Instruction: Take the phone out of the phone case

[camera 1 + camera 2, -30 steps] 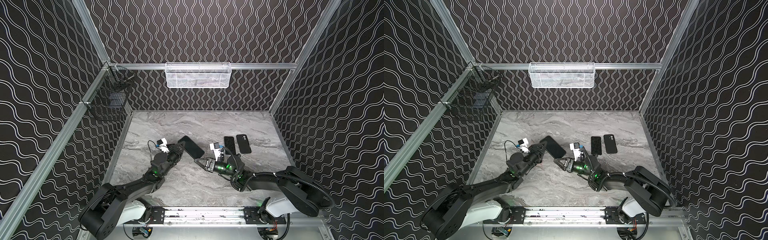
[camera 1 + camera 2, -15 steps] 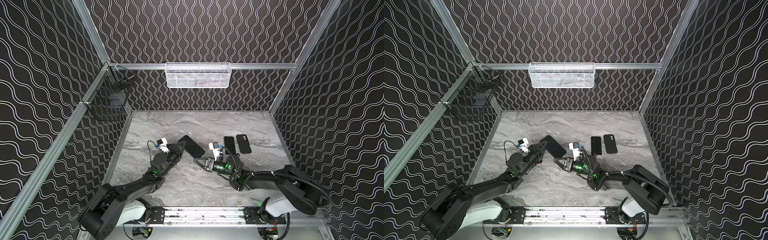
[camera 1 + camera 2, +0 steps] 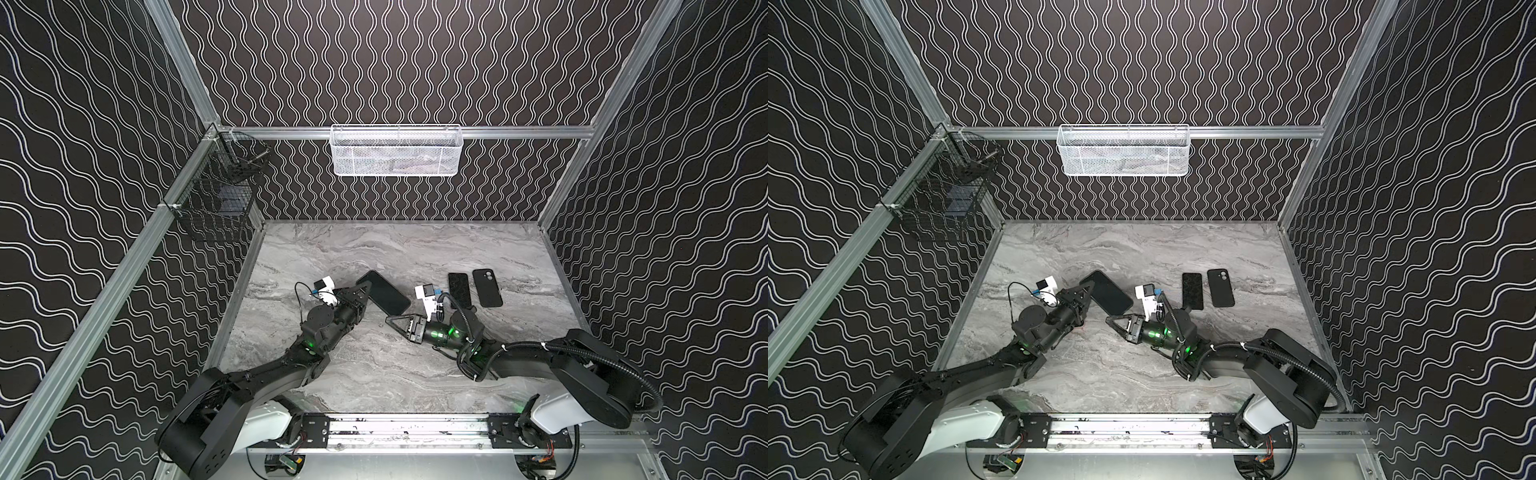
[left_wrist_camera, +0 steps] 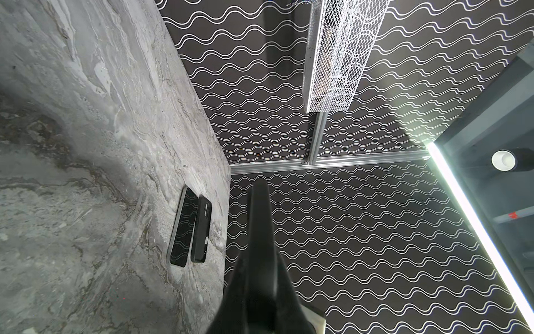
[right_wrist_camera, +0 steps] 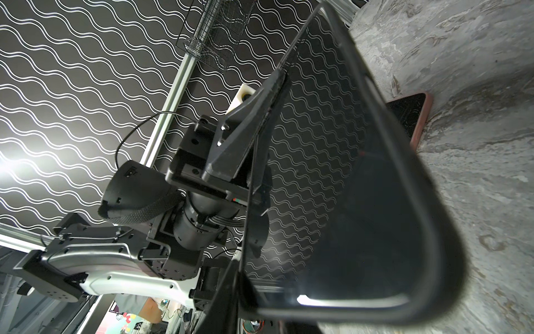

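While the left gripper (image 3: 365, 287) stands pinched tight on a long edge of the cased phone (image 3: 388, 293), holding it at a tilt near the table's middle, we count three dark slabs in both top views. They are that phone, one bare phone (image 3: 459, 291) and one empty case (image 3: 487, 287). The last two lie flat, side by side, nearer the right wall. We count two baskets: a white mesh basket (image 3: 397, 151) on the back rail and a black wire basket (image 3: 216, 203) on the left rail. The right gripper (image 3: 390, 321) sits at the cased phone's near corner, jaws narrow; we cannot tell whether they grip. Open table (image 3: 374, 249) stretches from the phones to the back wall.
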Robot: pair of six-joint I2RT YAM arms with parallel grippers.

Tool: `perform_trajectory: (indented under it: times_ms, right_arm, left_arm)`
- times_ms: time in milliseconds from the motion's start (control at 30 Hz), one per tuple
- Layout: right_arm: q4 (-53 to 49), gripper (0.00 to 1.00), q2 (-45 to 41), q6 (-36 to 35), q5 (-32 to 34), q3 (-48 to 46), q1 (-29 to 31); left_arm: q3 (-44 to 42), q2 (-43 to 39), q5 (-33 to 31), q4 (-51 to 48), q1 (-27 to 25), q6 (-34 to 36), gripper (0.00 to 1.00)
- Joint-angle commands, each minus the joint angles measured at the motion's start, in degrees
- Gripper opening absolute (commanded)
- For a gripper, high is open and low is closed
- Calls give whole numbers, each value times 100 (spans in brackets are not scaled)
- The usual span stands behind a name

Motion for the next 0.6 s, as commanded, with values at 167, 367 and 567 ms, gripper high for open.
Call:
perform_trajectory:
  times_ms: [167,367,567]
  right_arm:
    - [367,16,100,-299,123,11,58]
    - [419,12,27,-631,284,-153,83]
    - [855,16,116,-514,224,-296,82]
  left_arm:
    - [15,-66,45,-28,-1,-183,0]
    - [5,-170,57,-183,-1,-314,0]
    - [-25,-261,58,-181,-1,-287,0]
